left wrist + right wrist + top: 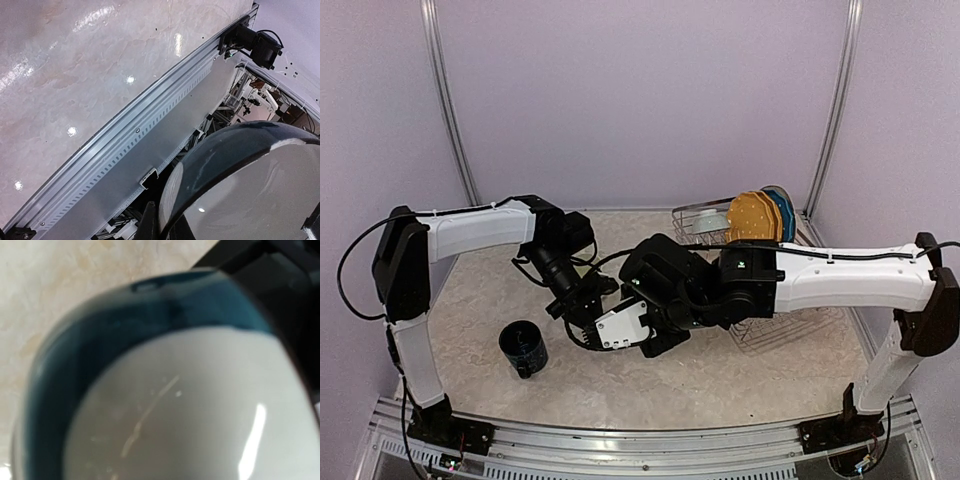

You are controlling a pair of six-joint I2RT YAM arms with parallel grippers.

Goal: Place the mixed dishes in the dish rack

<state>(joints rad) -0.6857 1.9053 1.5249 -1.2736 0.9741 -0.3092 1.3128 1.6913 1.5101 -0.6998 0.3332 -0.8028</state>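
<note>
Dark blue mug (523,347) stands upright on the table (720,385) at the far left. It is well apart from both grippers and not yet loaded, most likely left for a later turn.

Just to its right, the left arm bends down toward the middle of the table, and the left gripper (586,312) has its jaws drawn close together. Its wrist camera shows the grey-teal cup (250,195) pressed right up against the lens, dark teal outside and pale inside. The table and its edge rail lie far behind it. The cup therefore seems to be held off the surface, apparently pinched at the wall or rim, though the contact itself is out of sight.

The right gripper (610,335) meets it at the centre. The cup's mouth fills that wrist view, blurred by nearness, and these jaws stand well open. This looks like a handover. The rack sits on the right side, beyond easy reach of the left arm, so the cup is being presented where the right arm can take it.

At the far right is the dish rack (790,325), with a yellow plate (750,217) and a blue plate (784,215) on edge between its prongs. The wire floor nearer the arms looks free, a likely place for the cup.
</note>
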